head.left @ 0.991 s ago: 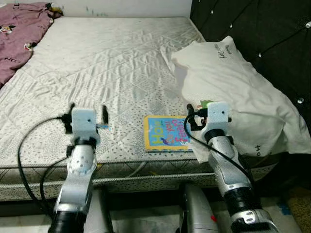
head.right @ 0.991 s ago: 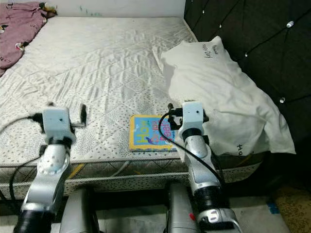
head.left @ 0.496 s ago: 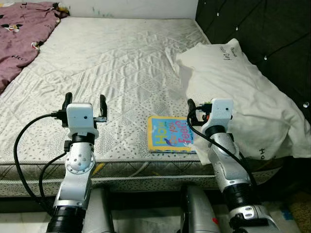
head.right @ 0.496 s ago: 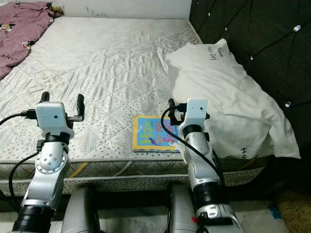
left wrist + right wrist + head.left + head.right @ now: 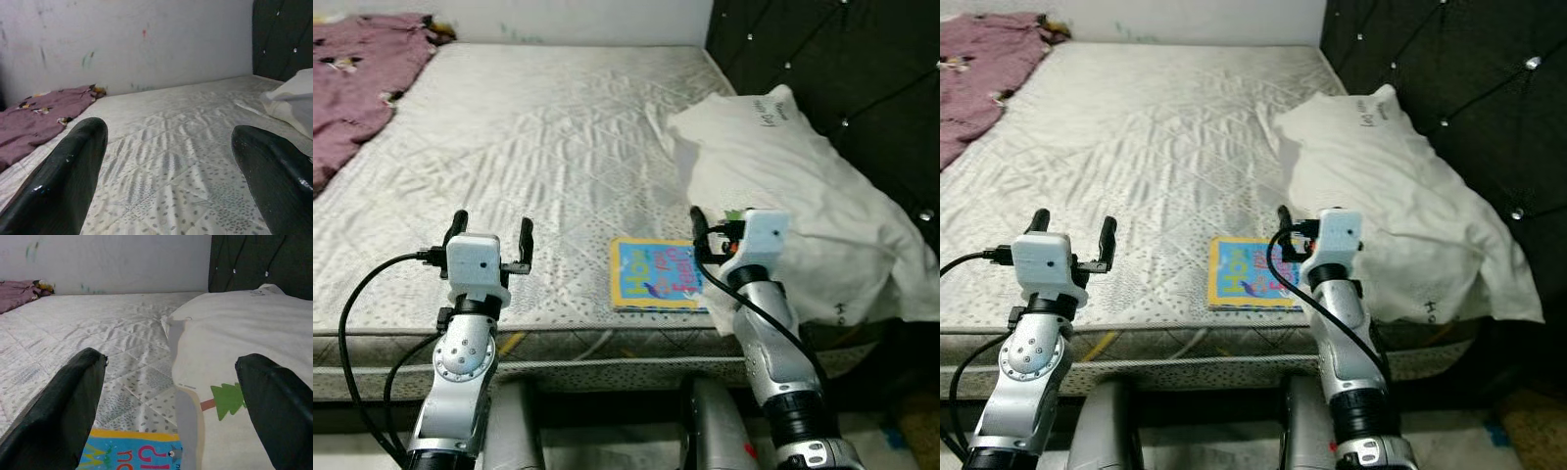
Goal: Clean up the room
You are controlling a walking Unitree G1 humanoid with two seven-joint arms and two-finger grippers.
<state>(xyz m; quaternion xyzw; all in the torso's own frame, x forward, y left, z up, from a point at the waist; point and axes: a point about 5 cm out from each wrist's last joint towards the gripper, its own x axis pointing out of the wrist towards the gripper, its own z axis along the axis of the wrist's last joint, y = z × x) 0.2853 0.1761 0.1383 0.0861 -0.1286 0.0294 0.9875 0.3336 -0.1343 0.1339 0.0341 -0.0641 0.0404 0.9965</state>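
1. low in the middle of the left eye view, the thin blue-and-yellow picture book [image 5: 656, 275] lies flat near the mattress's front edge, its right side touching the rumpled white pillow [image 5: 803, 211]. the right gripper [image 5: 717, 227], fingers spread wide and holding nothing, hangs over that seam. judgement: the book is the likely pick; lying so flat, it wants one finger slid under the free front edge.
2. at lower left of the right eye view, the left gripper [image 5: 1070, 227] hovers wide and empty over the quilted grey-white mattress [image 5: 1156, 127]; a crumpled mauve garment [image 5: 984, 69] sits upper left, well apart.
3. across the left wrist view, both black fingers [image 5: 63, 178] frame bare quilting, the garment at mid left.
4. along the bottom of the right wrist view, the book's cover shows pink lettering between the fingers [image 5: 63, 406], tucked against the pillow with its green tree print; approach from the book's open side to avoid snagging fabric.
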